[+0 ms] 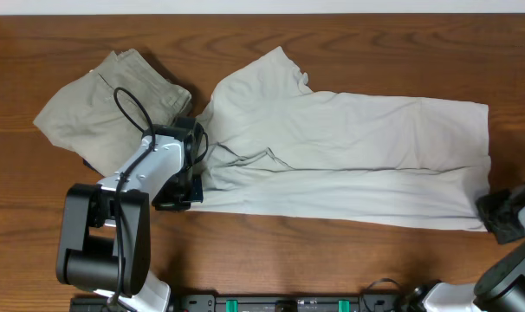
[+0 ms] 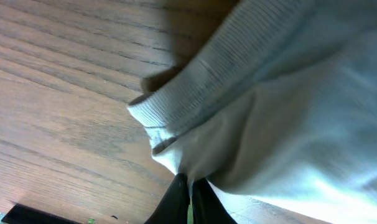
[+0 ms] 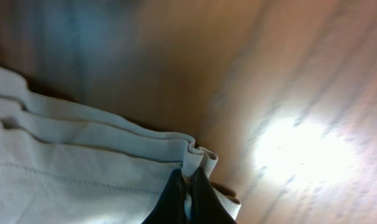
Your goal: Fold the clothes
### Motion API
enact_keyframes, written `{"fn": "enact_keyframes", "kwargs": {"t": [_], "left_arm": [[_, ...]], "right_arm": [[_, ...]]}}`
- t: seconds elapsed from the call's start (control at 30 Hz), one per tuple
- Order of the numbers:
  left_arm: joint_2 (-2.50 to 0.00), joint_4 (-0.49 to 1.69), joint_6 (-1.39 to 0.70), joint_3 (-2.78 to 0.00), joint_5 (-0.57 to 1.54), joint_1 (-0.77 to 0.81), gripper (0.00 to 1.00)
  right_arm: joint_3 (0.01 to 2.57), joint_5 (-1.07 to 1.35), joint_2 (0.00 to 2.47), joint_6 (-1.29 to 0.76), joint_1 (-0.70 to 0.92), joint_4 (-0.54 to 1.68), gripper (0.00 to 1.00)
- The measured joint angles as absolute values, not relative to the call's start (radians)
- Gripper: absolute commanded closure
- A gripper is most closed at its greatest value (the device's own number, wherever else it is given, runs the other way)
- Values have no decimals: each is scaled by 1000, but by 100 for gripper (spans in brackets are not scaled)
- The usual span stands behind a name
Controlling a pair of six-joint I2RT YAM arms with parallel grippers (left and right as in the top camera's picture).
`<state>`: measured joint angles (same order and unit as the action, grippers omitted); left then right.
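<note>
Nearest, at the front edge of the brown wooden table (image 1: 271,251), sit the bottoms of the two arms. A little further in, the left claw (image 1: 191,169) is pressed together and pinches the T-shirt (image 1: 358,143) at its left end, next to a ribbed edge of the cloth. On the right side, the right claw (image 1: 495,212) is pressed together too. It pinches the stacked hem at the shirt's near right corner. The pale shirt lies spread across the middle of the table from left to right, with many wrinkles, and one sleeve sticks out toward the far side. Further back on the left lie the darker trousers (image 1: 102,104) in a bunched heap, right beside the shirt. The left arm and its black cable (image 1: 128,108) reach over them and hide where the two meet.
</note>
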<state>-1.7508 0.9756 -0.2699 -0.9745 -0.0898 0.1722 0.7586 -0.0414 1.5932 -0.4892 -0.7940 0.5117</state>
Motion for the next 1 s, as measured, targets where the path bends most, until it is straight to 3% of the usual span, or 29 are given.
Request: {"fn": "enact_keyframes", "kwargs": {"t": [0.2, 0.27, 0.33, 0.43, 0.53, 0.73, 0.87, 1.0], "left_arm": [[-1751, 982, -270, -974, -89, 172, 94], [-1751, 994, -267, -974, -89, 172, 75], [-1751, 1012, -270, -975, -95, 172, 64], [-1751, 1047, -273, -984, -101, 172, 44], [-1750, 1103, -284, -1022, -106, 172, 43], [-1697, 1191, -284, -1127, -104, 172, 43], [-1620, 1145, -270, -1171, -20, 172, 65], [-1584, 1014, -228, -1185, 77, 175, 68]], "right_arm": [[803, -47, 1619, -498, -838, 557, 99], [813, -49, 1620, -498, -838, 565, 99], [825, -57, 1621, -500, -839, 569, 98], [846, -51, 1621, -511, -841, 583, 71], [876, -38, 1621, -514, -842, 625, 60], [968, 6, 1597, -511, -842, 738, 53], [1008, 136, 1522, -479, -842, 741, 53], [1018, 279, 1456, -427, -823, 762, 54]]}}
